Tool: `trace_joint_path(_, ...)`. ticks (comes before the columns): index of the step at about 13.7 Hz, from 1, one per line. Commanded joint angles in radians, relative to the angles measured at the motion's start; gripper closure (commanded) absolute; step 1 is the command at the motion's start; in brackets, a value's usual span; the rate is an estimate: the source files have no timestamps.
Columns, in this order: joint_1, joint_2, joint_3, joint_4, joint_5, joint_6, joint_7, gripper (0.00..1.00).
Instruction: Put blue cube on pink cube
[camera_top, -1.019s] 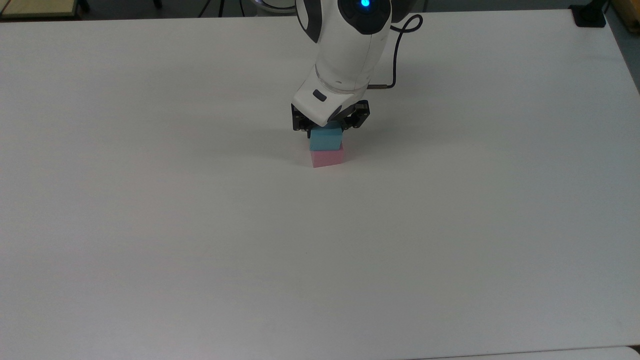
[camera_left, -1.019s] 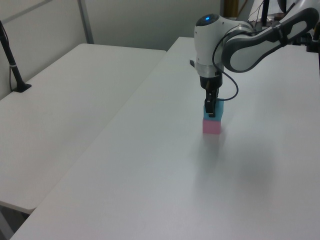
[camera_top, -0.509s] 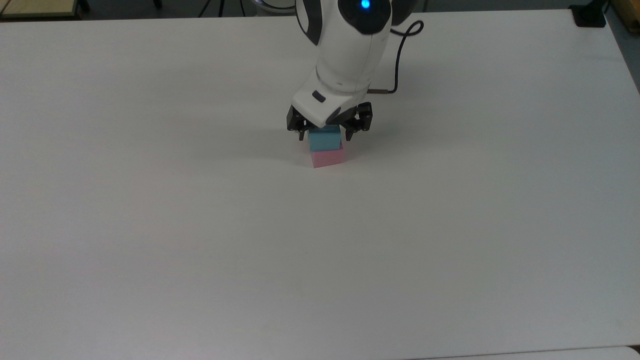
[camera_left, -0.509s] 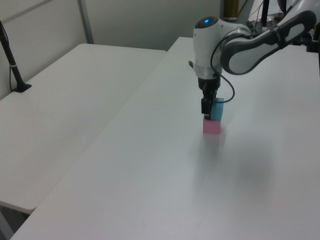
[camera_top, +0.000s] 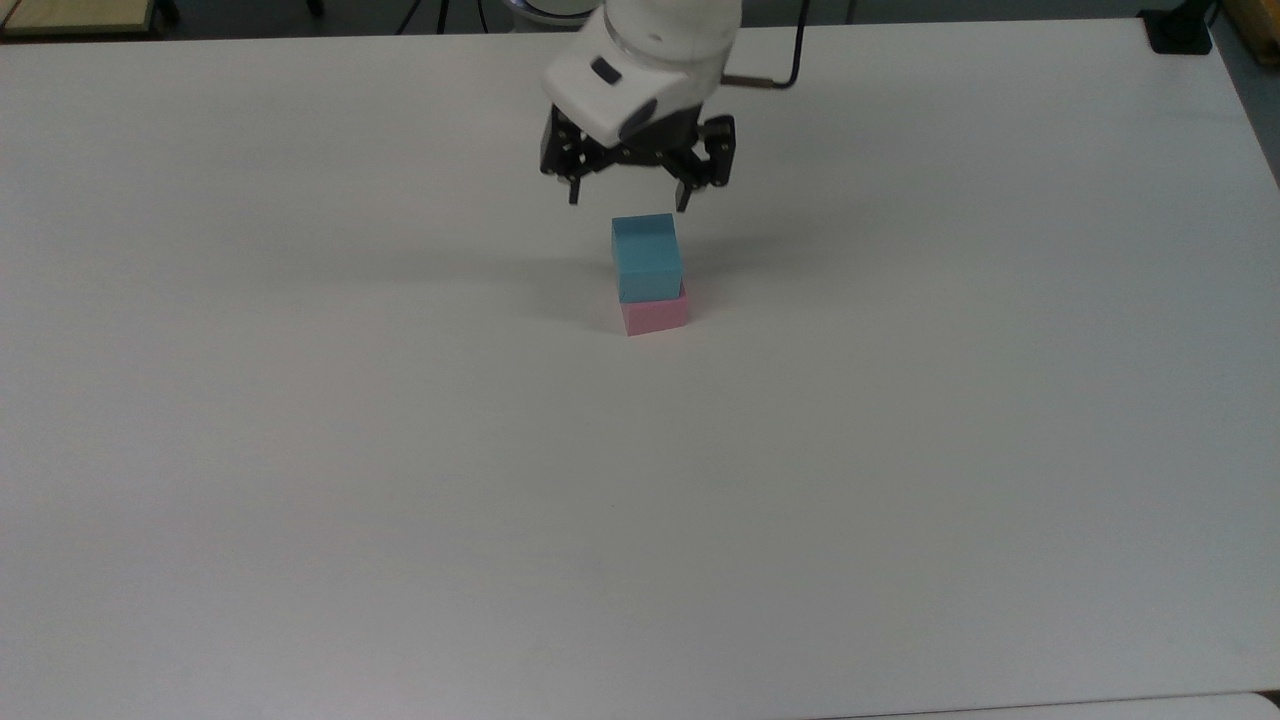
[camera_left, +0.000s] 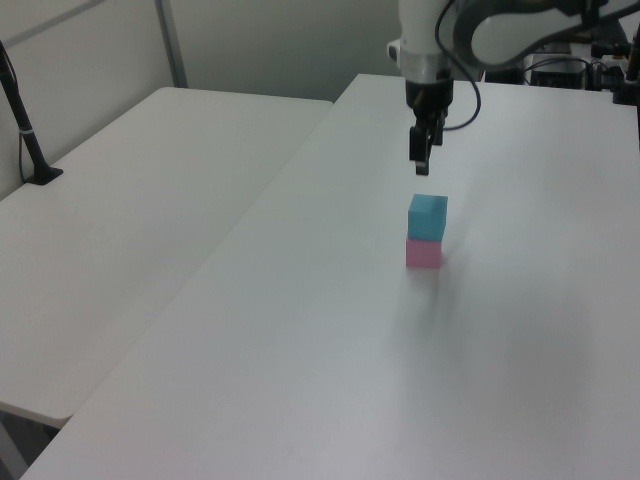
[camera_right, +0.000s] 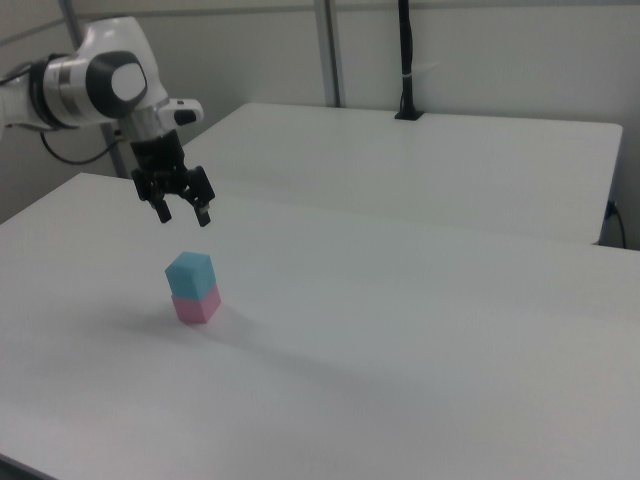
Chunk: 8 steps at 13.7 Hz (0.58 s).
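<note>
The blue cube (camera_top: 646, 258) (camera_left: 428, 215) (camera_right: 189, 275) rests squarely on top of the pink cube (camera_top: 655, 314) (camera_left: 424, 253) (camera_right: 197, 306) in the middle of the white table. My gripper (camera_top: 628, 203) (camera_left: 421, 166) (camera_right: 183, 217) hangs open well above the stack, with nothing between its fingers and clear of both cubes.
The white table (camera_top: 400, 450) spreads wide on every side of the stack. A second white table (camera_left: 130, 200) (camera_right: 420, 160) stands beside it. A black post (camera_left: 25, 130) (camera_right: 407, 60) is clamped to that second table.
The gripper opened, let go of the blue cube and rose straight up away from the stack. The blue cube stayed on the pink cube.
</note>
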Motion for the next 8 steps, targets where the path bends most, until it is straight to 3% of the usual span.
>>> trace_joint_path(1,-0.032,-0.082,-0.027,0.028,0.078,-0.123,-0.099,0.00)
trace_joint_path(5,-0.160,-0.162,0.010,0.021,0.085,-0.203,-0.148,0.00)
trace_joint_path(8,-0.183,-0.162,-0.007,0.021,0.089,-0.218,-0.199,0.00)
